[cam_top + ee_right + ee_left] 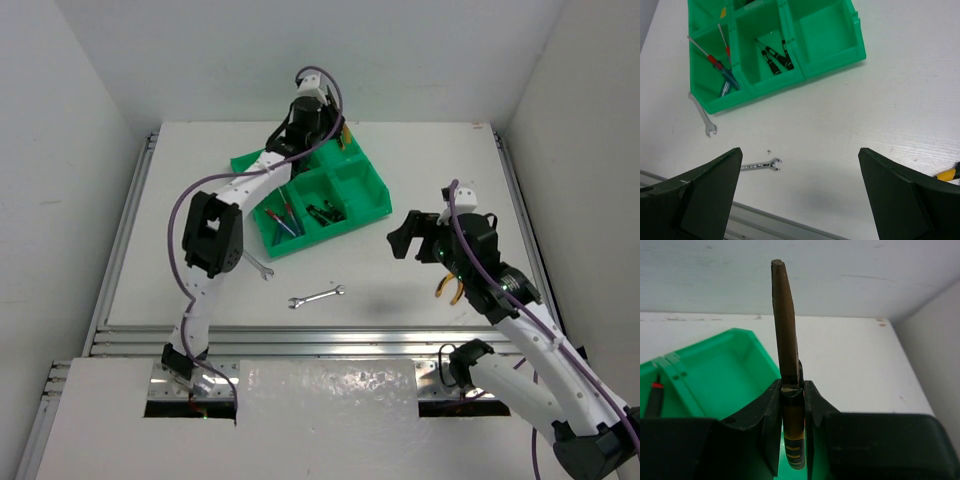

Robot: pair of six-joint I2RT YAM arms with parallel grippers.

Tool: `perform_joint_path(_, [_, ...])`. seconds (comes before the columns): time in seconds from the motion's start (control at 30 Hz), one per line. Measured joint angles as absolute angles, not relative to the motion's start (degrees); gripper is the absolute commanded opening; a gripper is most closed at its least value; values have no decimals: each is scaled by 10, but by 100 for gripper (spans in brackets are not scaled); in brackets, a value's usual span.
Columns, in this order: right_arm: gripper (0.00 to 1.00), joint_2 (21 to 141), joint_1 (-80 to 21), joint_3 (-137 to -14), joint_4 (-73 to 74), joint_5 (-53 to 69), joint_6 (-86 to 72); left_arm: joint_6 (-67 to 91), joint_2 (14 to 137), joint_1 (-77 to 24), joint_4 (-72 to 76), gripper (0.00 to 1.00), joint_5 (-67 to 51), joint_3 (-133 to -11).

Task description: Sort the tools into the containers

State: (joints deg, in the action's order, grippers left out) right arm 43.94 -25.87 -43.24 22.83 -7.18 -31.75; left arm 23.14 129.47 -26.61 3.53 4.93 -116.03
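Well, screwdrivers [722,75], perhaps knives [775,57], in tray [785,82].

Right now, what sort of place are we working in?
Probably a robot test cell, not a workshop: a white table boxed in by plain white walls, aluminium rails along its near edge, and a green compartment tray holding screwdrivers.

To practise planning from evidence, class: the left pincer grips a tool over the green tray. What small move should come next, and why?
Probably lower the left pincer slightly and open it: it is shut on the brown-bladed tool, with a bare green tray compartment right beneath.
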Motion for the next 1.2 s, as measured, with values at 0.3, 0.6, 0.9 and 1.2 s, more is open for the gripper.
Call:
perform_joint_path(0.3, [99, 431, -257, -396, 227, -27, -310, 234, 1450, -207, 28, 0, 31, -1282])
perform_joint_path(0.6, [99, 431, -257, -388, 220, -18, -310, 250, 1507, -207, 60, 15, -17, -1311])
perform_joint_path(0.9, [99, 449, -257, -385, 229, -57, -306, 273, 1505, -207, 88, 74, -38, -1311])
perform_joint_path(1.2, [99, 562, -176, -405, 289, -149, -311, 252, 1312, -238, -7, 90, -17, -1224])
